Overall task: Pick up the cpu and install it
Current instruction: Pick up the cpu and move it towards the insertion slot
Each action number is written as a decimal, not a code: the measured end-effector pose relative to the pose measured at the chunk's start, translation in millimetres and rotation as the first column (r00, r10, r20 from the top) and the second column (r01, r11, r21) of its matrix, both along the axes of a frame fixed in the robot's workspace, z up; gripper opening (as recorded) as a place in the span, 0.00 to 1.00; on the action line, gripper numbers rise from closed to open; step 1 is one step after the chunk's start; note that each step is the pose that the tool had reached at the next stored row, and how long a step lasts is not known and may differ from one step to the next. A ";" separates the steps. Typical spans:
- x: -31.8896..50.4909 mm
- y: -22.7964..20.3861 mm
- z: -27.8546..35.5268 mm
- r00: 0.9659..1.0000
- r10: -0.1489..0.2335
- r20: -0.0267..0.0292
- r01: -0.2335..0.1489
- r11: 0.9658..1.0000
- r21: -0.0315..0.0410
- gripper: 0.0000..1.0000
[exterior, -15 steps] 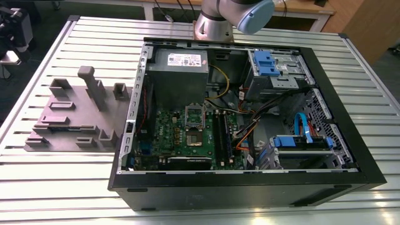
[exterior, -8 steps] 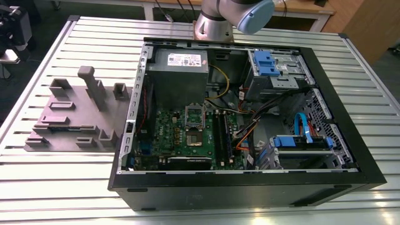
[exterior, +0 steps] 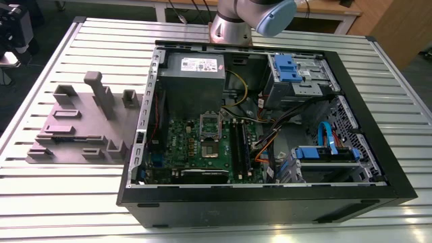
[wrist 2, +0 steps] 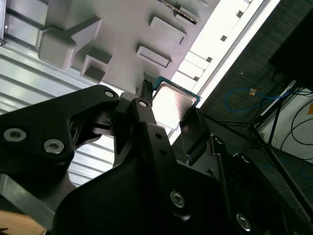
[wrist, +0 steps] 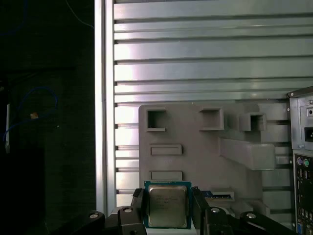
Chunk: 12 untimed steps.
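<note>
The robot arm's gripper [wrist 2: 167, 106] holds the cpu [wrist: 167, 205] by 2 opposite edges. Its 2 black fingers [wrist: 138, 208] are closed to the chip's width, and the silver metal top faces both wrist cameras. The chip hangs above the grey moulded parts holder [wrist: 195, 156], over one edge of it. The holder sits on the slatted aluminium bench [exterior: 68, 192] near the bench's edge at the exterior view's left, just beside the open computer case [exterior: 270, 205]. Inside the case, the green motherboard [exterior: 196, 152] lies flat below the power supply [exterior: 194, 71], with its cpu socket [exterior: 210, 132] near the board's middle and well apart from the holder.

The grip looks slight, since only thin edges are pinched, so a jolt could tilt or drop the chip. At the socket, a chip seated rotated or off-square could bend contacts. The loose cables [exterior: 266, 139] and the case wall nearby could snag the fingers. The socket's frame stands open.
</note>
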<state>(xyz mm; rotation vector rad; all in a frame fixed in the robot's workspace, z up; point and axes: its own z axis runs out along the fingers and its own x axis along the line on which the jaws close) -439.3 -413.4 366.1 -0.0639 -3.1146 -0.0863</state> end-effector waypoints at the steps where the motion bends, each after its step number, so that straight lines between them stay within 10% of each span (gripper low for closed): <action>1: 0.0 0.0 0.5 1.000 0.000 0.000 0.000 1.000 0.000 0.47; 12: 0.0 0.0 5.2 1.000 0.000 0.000 0.000 1.000 0.000 0.47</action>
